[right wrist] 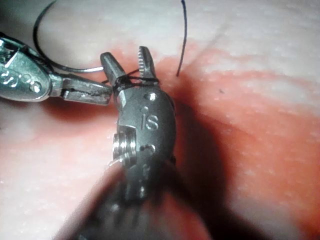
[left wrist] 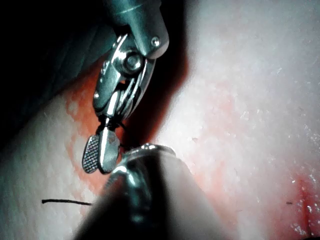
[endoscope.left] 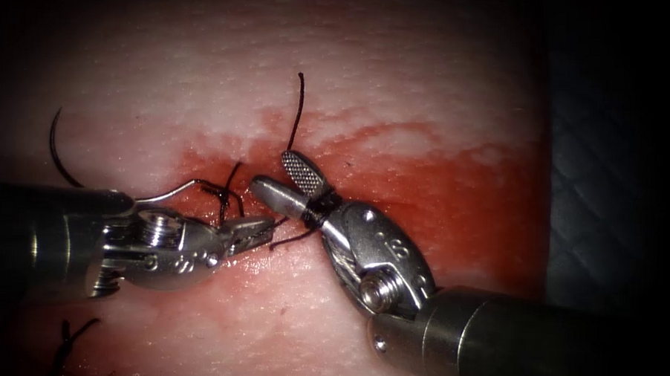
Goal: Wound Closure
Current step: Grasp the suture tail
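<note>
The right tool point(endoscope.left: 287, 180) has its jaws apart with thread point(endoscope.left: 316, 206) wrapped around them; the left tool point(endoscope.left: 259, 230), jaws together, seems to clamp the thread near the knot point(endoscope.left: 219, 195). The needle point(endoscope.left: 58, 148) lies free on the left, so a tie looks not finished.

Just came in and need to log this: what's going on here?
Bench suturing on the tissue. The left tool has its jaws shut on the thread, and the needle is out of the tissue. The right tool has open jaws with thread wrapped around their base. Red fluid covers the tissue.
</note>
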You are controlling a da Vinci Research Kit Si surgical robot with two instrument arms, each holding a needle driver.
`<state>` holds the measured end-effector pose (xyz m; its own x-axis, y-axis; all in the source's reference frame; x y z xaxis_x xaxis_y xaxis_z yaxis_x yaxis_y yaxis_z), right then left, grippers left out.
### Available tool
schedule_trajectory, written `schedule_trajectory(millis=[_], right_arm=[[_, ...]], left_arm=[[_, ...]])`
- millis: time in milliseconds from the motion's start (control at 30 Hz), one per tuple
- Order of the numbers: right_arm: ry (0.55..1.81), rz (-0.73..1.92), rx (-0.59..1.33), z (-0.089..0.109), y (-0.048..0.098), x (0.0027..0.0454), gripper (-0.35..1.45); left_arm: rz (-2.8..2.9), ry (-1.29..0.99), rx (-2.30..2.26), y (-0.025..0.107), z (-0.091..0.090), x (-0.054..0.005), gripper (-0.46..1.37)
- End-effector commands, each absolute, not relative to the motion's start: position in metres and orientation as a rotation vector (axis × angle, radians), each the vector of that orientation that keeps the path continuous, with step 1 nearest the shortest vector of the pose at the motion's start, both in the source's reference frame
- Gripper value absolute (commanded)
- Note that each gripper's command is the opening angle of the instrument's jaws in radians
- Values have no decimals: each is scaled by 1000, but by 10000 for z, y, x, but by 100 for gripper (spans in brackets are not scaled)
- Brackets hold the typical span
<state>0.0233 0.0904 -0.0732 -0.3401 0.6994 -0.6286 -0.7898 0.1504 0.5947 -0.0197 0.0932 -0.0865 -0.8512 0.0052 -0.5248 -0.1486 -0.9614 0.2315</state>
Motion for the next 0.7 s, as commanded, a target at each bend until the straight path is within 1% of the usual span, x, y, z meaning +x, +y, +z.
schedule_trajectory(millis=[33,167,233,367,533,700], right_arm=[[1160,1527,-111,-729,905,233,68],[1136,1536,-125,-719,910,230,74],[1115,1550,-120,-711,915,230,82],[1112,1554,-127,-703,920,231,87],[1095,1564,-127,-693,927,230,88],[1075,1567,-127,-683,935,227,85]], left_arm=[[2926,396,-828,934,-864,-199,-35],[2925,392,-828,945,-861,-203,-35],[2926,387,-825,953,-859,-204,-35],[2925,385,-823,958,-859,-206,-35],[2929,387,-823,960,-858,-210,-35],[2926,390,-823,965,-857,-213,-35]])
